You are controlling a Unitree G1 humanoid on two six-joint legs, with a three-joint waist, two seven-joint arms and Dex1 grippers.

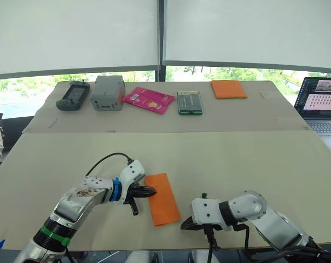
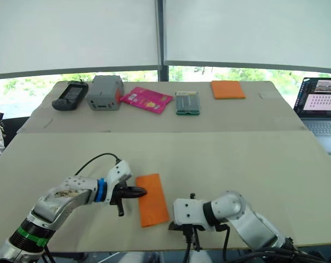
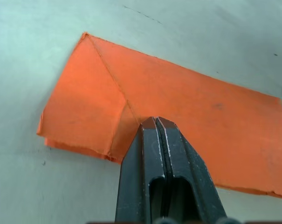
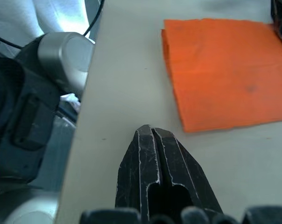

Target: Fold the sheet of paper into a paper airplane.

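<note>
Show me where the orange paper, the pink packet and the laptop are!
orange paper (image 1: pixel 162 198), left eye view, middle of the folded sheet.
pink packet (image 1: pixel 149 99), left eye view, middle of its front.
laptop (image 1: pixel 321 100), left eye view, on its screen.

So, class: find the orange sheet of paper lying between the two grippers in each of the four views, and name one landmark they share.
Left eye view: sheet of paper, low centre on the table.
Right eye view: low centre.
Left wrist view: spread beyond the shut fingertips, one corner folded over.
Right wrist view: far side of the table.
Shared landmark: left gripper at the sheet's edge.
</note>
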